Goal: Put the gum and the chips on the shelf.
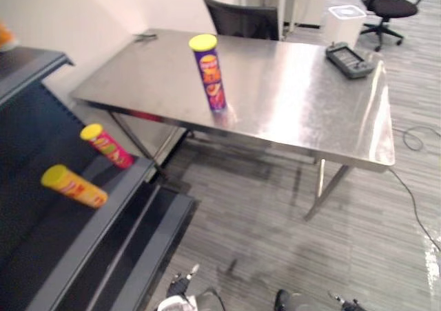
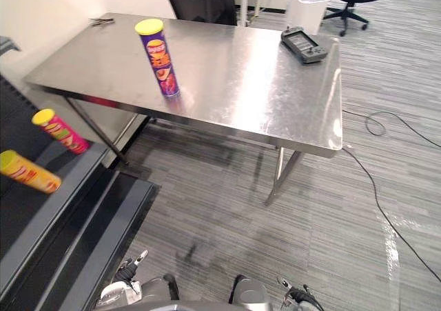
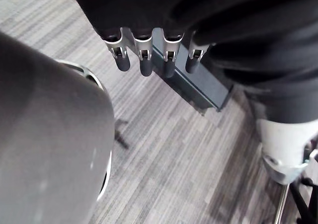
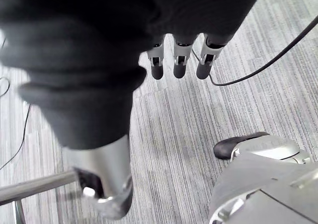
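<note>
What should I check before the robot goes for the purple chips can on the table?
1. Tall purple chips can with yellow lid stands upright on the steel table, nothing crowding it: ok.
2. Left robot hand empty, fingers straight: ok.
3. Right robot hand empty, fingers straight: ok.
4. Robot hands close enough to the can: not ok; both hang low over the floor, away from the table.
5. Room on the dark shelf beside the red can and the yellow can standing there: ok.
</note>
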